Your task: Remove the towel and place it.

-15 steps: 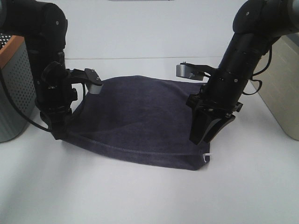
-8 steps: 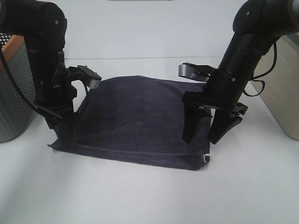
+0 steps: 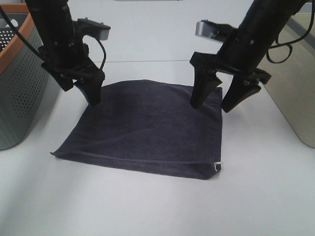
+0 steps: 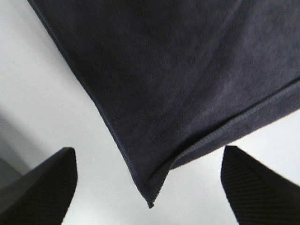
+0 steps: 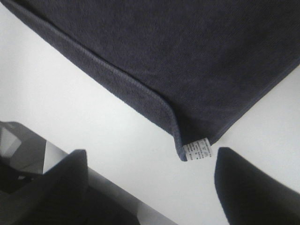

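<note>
The dark charcoal towel (image 3: pixel 147 128) lies flat on the white table, with its stitched hem toward the front and a small white tag (image 3: pixel 217 165) at its front right corner. My left gripper (image 3: pixel 81 91) is open and empty, raised above the towel's far left part. My right gripper (image 3: pixel 212 105) is open and empty, raised above the far right part. The left wrist view shows a towel corner (image 4: pixel 154 187) between the open left gripper (image 4: pixel 150 197) fingers. The right wrist view shows the towel (image 5: pixel 187 47) and its tag (image 5: pixel 198 150) between the open right gripper (image 5: pixel 150 192) fingers.
A grey perforated basket with an orange rim (image 3: pixel 19 73) stands at the left edge. A beige container (image 3: pixel 300 88) stands at the right edge. Bare white table (image 3: pixel 157 206) lies in front of the towel.
Both grippers opened, let go of the towel's front corners and rose up and back. The towel settled flat on the table.
</note>
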Controlling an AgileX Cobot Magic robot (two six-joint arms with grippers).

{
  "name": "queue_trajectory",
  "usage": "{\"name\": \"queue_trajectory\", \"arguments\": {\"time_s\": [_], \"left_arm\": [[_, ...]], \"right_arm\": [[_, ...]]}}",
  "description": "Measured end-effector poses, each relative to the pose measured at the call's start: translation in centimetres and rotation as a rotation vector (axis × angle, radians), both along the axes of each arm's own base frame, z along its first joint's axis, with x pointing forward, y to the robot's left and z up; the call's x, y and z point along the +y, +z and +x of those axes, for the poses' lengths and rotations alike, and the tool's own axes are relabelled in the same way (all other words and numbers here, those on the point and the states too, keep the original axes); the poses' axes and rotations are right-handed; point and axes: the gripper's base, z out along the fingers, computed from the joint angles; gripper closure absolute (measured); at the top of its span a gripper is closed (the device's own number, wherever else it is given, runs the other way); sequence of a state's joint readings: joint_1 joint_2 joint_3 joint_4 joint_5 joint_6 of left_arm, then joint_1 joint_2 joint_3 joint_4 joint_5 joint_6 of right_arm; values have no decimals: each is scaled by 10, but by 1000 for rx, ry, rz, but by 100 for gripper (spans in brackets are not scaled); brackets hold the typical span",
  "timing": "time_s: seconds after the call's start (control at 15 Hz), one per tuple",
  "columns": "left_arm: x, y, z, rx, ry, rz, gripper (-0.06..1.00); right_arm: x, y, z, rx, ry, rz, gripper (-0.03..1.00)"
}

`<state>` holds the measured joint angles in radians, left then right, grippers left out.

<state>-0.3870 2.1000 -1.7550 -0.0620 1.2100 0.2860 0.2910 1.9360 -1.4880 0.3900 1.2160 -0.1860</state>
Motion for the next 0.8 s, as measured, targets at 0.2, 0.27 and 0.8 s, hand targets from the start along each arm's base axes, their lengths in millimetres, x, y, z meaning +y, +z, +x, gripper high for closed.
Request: {"name": "queue_trajectory", "arguments": {"time_s": [0.2,0.27,0.8], "left_arm": [[-4,24,7,-69,43,-45,16],[-5,36,9,-101,67,-67,16],[39,155,-15,-387,249,-159,16]], "right_arm": [[-4,32,4,-108,-21,-25,22],[-6,50,5,-167,-25,-33,22],[-50,175,-11,-586,-303,-221,23]]}}
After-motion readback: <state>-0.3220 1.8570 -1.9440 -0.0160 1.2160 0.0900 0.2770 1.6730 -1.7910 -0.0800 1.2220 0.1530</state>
